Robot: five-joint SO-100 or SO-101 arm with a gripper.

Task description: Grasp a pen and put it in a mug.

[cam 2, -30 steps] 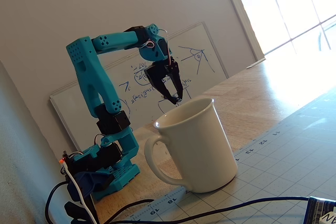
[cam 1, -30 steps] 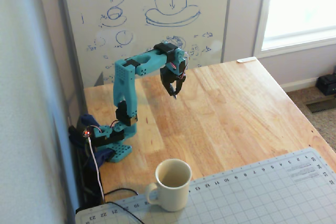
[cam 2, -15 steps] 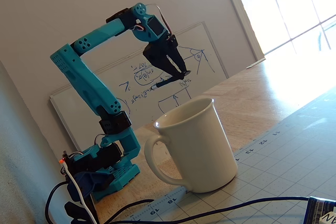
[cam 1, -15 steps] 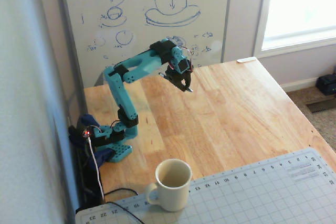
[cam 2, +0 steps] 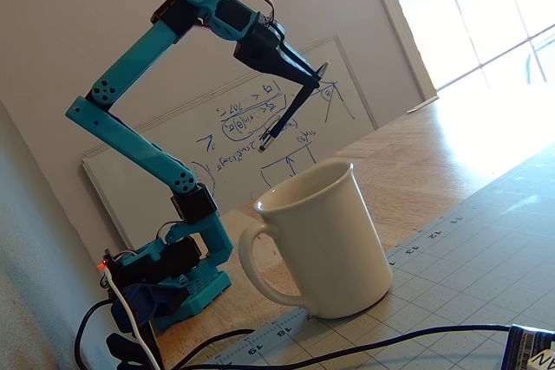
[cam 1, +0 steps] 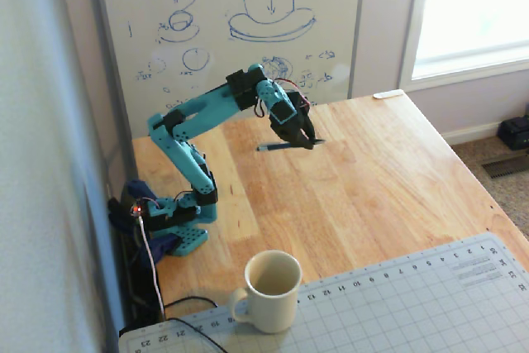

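Pen (cam 1: 285,145) aloft: the slim dark pen hangs well above the wooden tabletop (cam 1: 388,171), pinched by one end in the clenched gripper (cam 1: 310,141) of a teal arm (cam 1: 198,113). In a fixed view (cam 2: 289,107) it slants downward, its free end lowest, a pose that suits a tip-first drop. The cream mug (cam 1: 270,290) stands upright and empty near the tabletop's front edge, on the corner of a gridded cutting mat (cam 1: 397,303), its mouth open to receive it (cam 2: 321,240). Pen and mug are well apart; by the look of it the carry across is only begun. A scribbled whiteboard (cam 1: 223,22) leans behind.
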